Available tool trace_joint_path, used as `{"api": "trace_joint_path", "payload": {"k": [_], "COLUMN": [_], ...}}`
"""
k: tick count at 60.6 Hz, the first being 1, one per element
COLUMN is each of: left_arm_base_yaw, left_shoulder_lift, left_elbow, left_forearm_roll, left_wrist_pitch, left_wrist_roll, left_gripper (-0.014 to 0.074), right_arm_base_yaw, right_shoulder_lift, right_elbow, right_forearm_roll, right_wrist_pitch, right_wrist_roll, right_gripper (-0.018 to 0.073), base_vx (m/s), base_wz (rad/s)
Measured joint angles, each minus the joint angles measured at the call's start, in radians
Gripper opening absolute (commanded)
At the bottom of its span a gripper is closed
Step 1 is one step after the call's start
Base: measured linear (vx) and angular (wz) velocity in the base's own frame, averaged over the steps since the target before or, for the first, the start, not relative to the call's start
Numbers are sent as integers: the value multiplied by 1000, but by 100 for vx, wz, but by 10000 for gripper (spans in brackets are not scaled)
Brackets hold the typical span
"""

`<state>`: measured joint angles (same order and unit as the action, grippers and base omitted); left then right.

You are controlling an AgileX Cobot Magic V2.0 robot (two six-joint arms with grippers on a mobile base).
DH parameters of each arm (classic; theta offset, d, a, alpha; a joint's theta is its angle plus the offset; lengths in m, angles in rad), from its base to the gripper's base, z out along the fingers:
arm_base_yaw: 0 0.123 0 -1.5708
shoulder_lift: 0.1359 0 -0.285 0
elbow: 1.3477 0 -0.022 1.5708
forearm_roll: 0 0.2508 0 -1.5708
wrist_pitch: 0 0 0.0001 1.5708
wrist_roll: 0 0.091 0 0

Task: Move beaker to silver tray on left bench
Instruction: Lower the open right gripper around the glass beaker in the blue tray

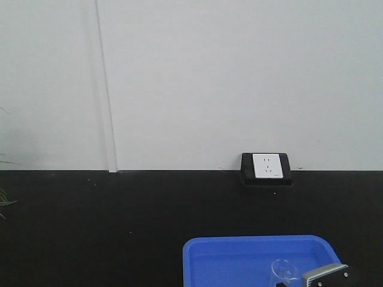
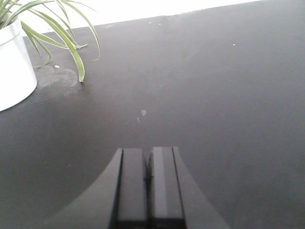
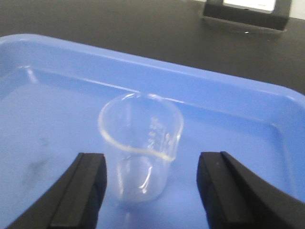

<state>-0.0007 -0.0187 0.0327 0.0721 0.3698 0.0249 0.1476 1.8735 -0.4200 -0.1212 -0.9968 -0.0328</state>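
Note:
The small clear beaker [image 3: 140, 148] with printed graduation marks stands upright on the floor of a deep blue tub [image 3: 214, 86]. It also shows faintly in the front view [image 1: 282, 270]. My right gripper [image 3: 151, 164] is open, one finger on each side of the beaker, with gaps on both sides. Its body shows at the bottom right of the front view [image 1: 326, 276]. My left gripper [image 2: 147, 152] is shut and empty, low over bare black bench top [image 2: 214, 95]. The silver tray is out of view.
The blue tub [image 1: 239, 246] sits on a black bench with a white wall socket [image 1: 266, 166] behind it, also seen in the right wrist view [image 3: 248, 9]. A white pot [image 2: 14, 67] with a long-leaved green plant stands far left of my left gripper.

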Motion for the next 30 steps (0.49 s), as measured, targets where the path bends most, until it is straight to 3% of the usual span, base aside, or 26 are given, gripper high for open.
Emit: {"api": "trace_joint_path", "payload": {"k": [30], "left_arm_base_yaw": [0], "left_shoulder_lift": [0], "left_elbow": [0], "left_forearm_roll": [0], "left_wrist_pitch": [0], "left_wrist_roll": [0], "left_gripper": [1], "right_arm_base_yaw": [0], "right_shoulder_lift": [117], "right_elbow": [-140], "right_forearm_roll": [-52], "right_wrist_pitch": [39], "right_wrist_roll": [0], "right_gripper": [566], "base_vx": [0], "base_wz": [0]}}
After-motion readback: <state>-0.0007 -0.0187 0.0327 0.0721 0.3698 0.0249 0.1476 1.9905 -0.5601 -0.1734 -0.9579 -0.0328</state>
